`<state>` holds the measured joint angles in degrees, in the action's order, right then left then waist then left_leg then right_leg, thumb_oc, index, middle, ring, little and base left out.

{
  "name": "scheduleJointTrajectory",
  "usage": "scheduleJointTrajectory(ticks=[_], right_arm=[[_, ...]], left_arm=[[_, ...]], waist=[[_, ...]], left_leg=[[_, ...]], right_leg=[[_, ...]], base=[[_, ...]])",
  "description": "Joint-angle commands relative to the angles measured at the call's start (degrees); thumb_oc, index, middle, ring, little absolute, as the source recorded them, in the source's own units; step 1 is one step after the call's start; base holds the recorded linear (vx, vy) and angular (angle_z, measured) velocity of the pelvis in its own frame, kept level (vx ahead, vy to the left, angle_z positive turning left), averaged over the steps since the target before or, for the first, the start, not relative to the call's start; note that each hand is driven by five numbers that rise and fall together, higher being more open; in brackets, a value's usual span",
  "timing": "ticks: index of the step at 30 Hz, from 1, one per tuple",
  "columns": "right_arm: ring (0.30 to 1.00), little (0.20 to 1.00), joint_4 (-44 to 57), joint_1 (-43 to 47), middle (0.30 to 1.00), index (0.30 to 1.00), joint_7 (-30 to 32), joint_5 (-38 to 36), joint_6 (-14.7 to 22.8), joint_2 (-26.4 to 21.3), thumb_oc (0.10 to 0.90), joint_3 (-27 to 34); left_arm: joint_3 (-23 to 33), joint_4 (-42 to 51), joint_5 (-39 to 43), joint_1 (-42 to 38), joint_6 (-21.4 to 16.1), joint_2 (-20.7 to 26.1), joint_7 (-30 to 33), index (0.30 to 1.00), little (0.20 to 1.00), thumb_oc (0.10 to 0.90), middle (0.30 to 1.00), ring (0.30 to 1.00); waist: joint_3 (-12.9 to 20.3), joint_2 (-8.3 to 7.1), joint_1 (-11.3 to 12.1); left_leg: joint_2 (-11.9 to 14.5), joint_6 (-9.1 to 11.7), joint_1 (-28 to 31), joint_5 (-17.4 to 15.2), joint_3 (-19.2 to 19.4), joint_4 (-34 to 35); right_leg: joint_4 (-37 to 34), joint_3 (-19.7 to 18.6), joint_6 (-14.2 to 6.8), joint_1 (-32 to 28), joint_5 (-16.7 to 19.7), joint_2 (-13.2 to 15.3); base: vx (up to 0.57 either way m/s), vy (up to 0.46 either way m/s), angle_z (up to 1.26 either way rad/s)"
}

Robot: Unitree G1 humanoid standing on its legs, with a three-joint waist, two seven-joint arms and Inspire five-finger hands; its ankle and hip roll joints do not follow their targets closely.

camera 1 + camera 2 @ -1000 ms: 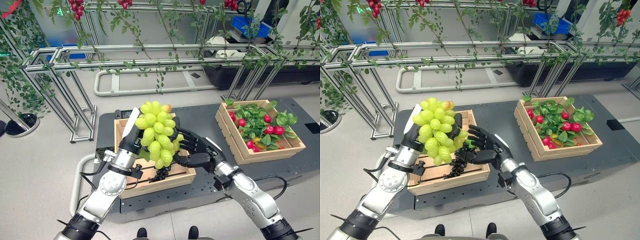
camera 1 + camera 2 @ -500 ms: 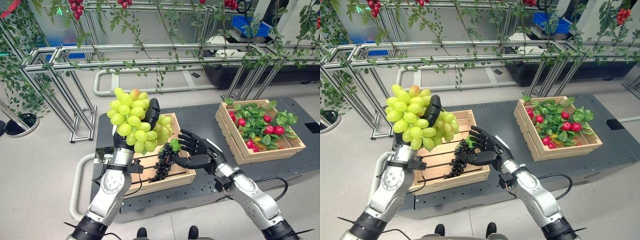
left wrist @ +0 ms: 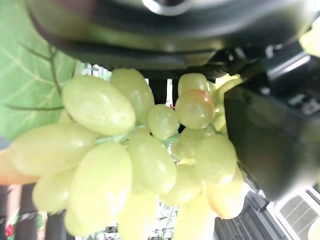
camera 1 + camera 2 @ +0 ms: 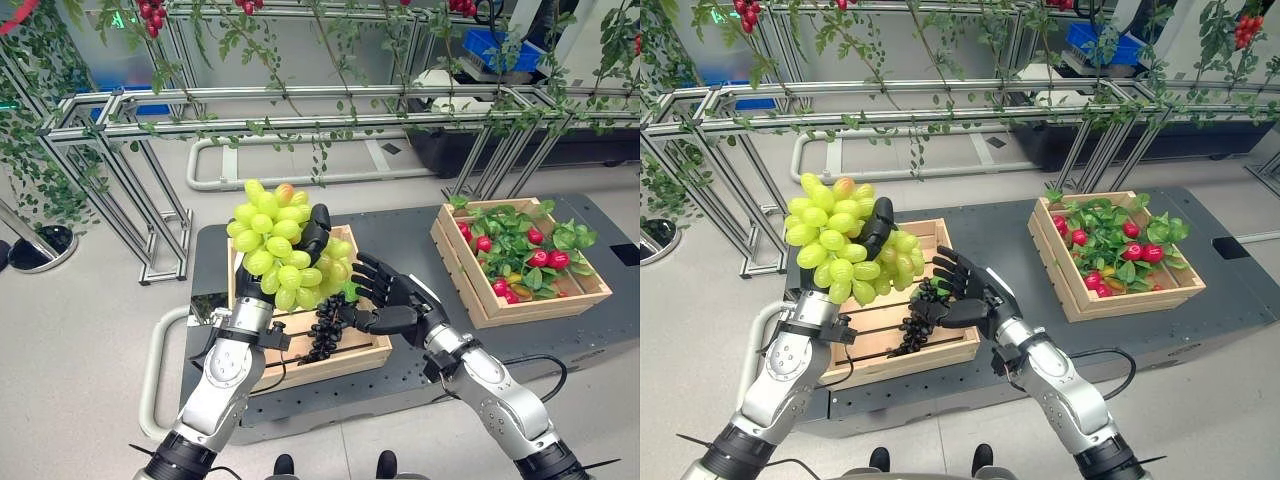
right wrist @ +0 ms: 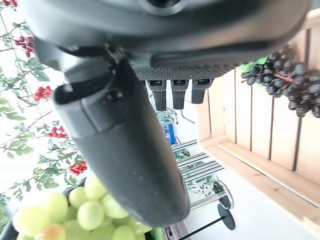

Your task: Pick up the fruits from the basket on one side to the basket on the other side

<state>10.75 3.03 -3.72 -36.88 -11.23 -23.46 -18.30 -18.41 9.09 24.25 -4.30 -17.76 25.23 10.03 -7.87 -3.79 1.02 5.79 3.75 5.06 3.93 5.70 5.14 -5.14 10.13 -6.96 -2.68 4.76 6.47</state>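
A large bunch of green grapes [image 4: 275,245] hangs in the air over the left wooden crate [image 4: 362,351]. My left hand [image 4: 316,226] is shut on it, dark fingers curled over the bunch's right side; up close the grapes [image 3: 135,160] press against the palm. My right hand [image 4: 392,302] is open with fingers spread, just right of the bunch over the crate's right edge, not touching it. A bunch of dark grapes [image 4: 325,330] lies in the left crate below. The right crate [image 4: 478,300] holds red fruits [image 4: 545,260] among green leaves.
Both crates stand on a dark platform [image 4: 400,235]. Metal frames [image 4: 130,130] hung with vines and red berries run behind it. Bare platform lies between the two crates.
The left hand swung the green grapes left and up, away from the right hand, then came back a little to the right. The right hand stayed open, barely moving.
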Motion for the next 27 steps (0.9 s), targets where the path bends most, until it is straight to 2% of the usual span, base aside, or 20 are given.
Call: scheduleJointTrajectory(ticks=[1, 5, 12, 21, 27], right_arm=[[0.9, 0.9, 5.57, 6.98, 0.9, 0.9, 1.92, -6.35, 11.01, 2.42, 0.8, 3.24], [0.9, 0.9, 6.74, 8.33, 0.9, 0.9, 3.43, -8.9, 13.55, 3.43, 0.8, 3.23], [0.9, 0.9, 7.69, 8.96, 0.9, 0.9, 6.1, -9.8, 15.27, 6.4, 0.8, 2.13], [0.9, 0.9, 6.92, 8.52, 0.9, 0.9, 7.09, -10.8, 16.18, 7.51, 0.8, 1.14], [0.9, 0.9, 6.87, 8.03, 0.9, 0.9, 5.17, -12.74, 14.78, 7.77, 0.8, 0.28]], left_arm=[[-0.03, 3.17, -1.72, -7.32, -5.43, -0.91, -0.7, 0.3, 0.3, 0.4, 0.3, 0.3], [-0.37, 3.19, 0.36, -7.63, -4.9, -1.01, -0.74, 0.3, 0.3, 0.4, 0.3, 0.3], [-1.08, 3.9, 2.72, -7.31, -4.18, -2.17, -0.51, 0.3, 0.3, 0.4, 0.3, 0.3], [-1.31, 3.84, 5.26, -6.97, -4.07, -2.72, -0.11, 0.3, 0.3, 0.4, 0.3, 0.3], [-1.33, 4.08, 8.1, -6.41, -3.77, -3.3, -0.91, 0.3, 0.3, 0.4, 0.3, 0.3]], waist=[[3.96, 0.47, 0.36], [4.07, 0.63, 0.49], [4.31, 0.91, 0.77], [4.3, 1.0, 0.84], [4.02, 0.99, 0.89]], left_leg=[[-1.04, -0.71, 1.96, -6.97, -0.35, -0.14], [-1.08, -0.69, 1.92, -6.95, -0.32, -0.14], [-1.21, -0.88, 1.88, -7.01, -0.45, -0.14], [-1.25, -0.96, 1.83, -6.96, -0.46, -0.14], [-1.21, -0.89, 2.2, -7.2, -0.43, -0.14]], right_leg=[[0.5, 0.49, -1.32, -2.03, -3.04, 2.35], [0.63, 0.56, -1.35, -1.92, -3.11, 2.4], [0.67, 0.64, -1.26, -1.95, -3.19, 2.43], [0.79, 0.65, -1.14, -1.86, -3.25, 2.49], [0.65, 0.7, -1.14, -2.34, -3.46, 2.45]], base=[[0.0, 0.0, 0.0], [0.0, 0.0, 0.0], [0.0, 0.0, 0.0], [0.0, 0.0, 0.0], [0.0, 0.0, 0.0]])
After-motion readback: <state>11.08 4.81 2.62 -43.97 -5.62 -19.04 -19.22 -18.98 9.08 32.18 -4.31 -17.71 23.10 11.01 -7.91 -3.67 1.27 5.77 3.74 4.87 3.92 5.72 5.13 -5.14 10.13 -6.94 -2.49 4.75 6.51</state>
